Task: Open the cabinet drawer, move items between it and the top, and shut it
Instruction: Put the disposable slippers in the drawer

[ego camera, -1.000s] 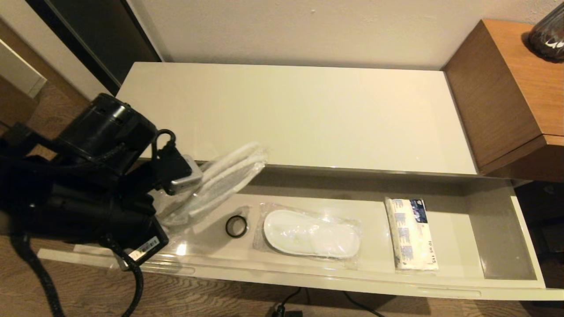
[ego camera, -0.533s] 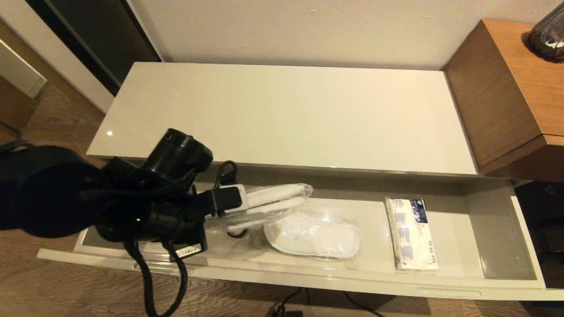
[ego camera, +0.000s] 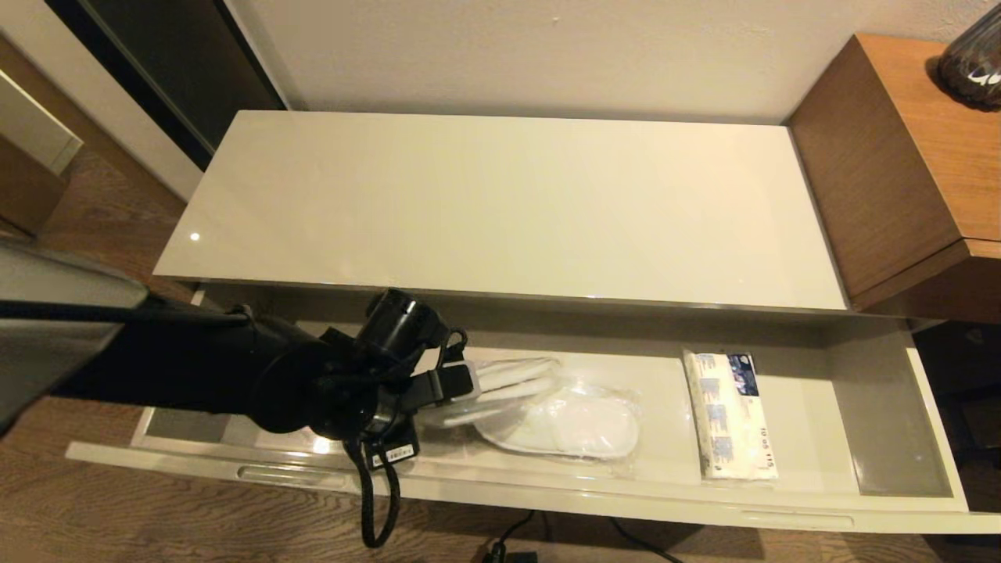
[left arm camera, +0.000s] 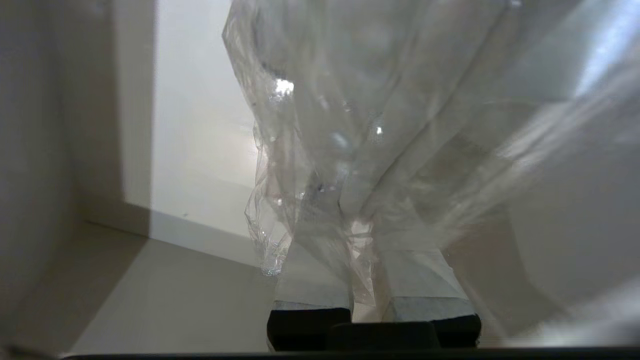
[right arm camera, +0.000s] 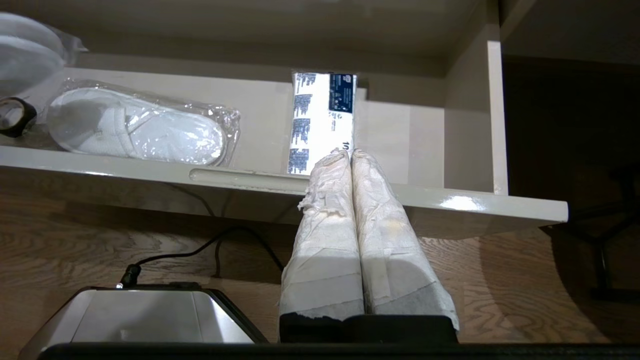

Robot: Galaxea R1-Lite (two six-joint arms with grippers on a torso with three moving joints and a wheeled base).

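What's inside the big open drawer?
The drawer holds a wrapped pair of white slippers, a tissue pack, and a second wrapped pair gripped by the left pincer. The arm hides the drawer floor beneath it.

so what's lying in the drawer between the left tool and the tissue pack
A wrapped slipper pair lies between the left tool and the tissue pack, in the head view.

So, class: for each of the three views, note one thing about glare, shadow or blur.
Head view: a small glare spot on the glossy cream-beige cabinet top, whose overhang shades the rear of the open beige drawer. Left wrist view: the clear plastic slipper wrap covers the middle and right of the frame, blurred, with bright glints. Right wrist view: sharp, glare on the drawer's front edge.
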